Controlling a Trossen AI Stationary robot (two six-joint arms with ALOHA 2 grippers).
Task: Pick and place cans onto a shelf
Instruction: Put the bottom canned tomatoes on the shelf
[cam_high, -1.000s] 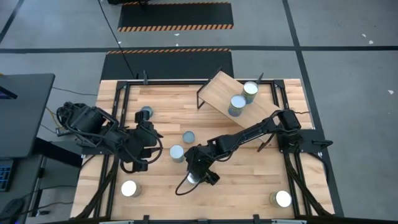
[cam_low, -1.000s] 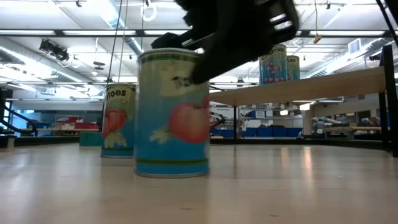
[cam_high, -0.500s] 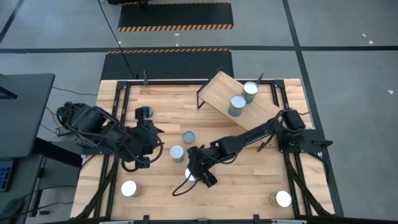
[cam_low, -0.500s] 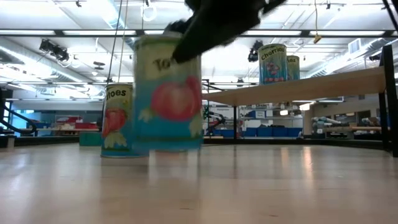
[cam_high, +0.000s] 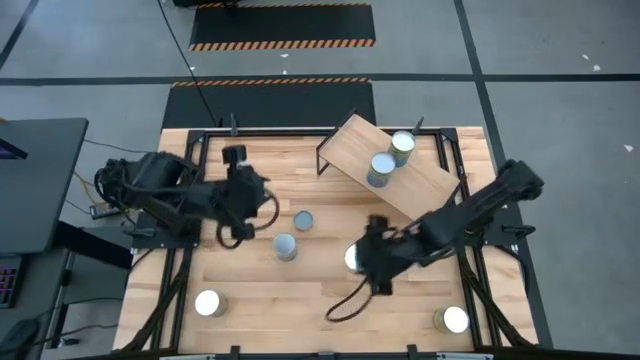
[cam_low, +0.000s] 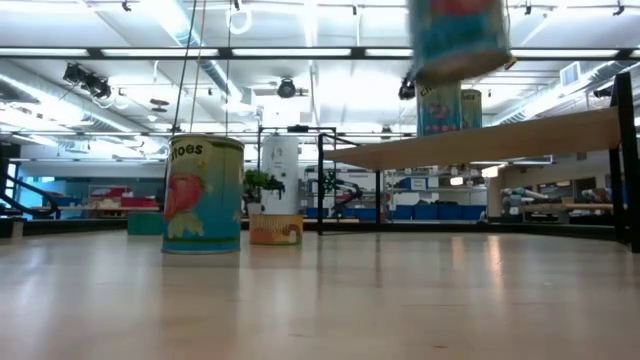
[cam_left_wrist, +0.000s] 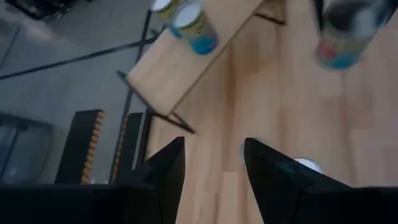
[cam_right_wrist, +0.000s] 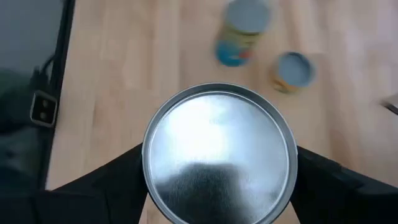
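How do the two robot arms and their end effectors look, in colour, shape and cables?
Both arms are black and built of jointed segments on black metal bases. The left arm carries a bundle of black cables near its base; a black cable loops below the right arm. The left end effector has two flat, dark, pointed fingers. The right end effector shows dark fingers too. No markings can be read.

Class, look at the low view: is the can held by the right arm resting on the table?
No: the held can hangs high in the picture, well clear of the table, while a tomato can stands on it.
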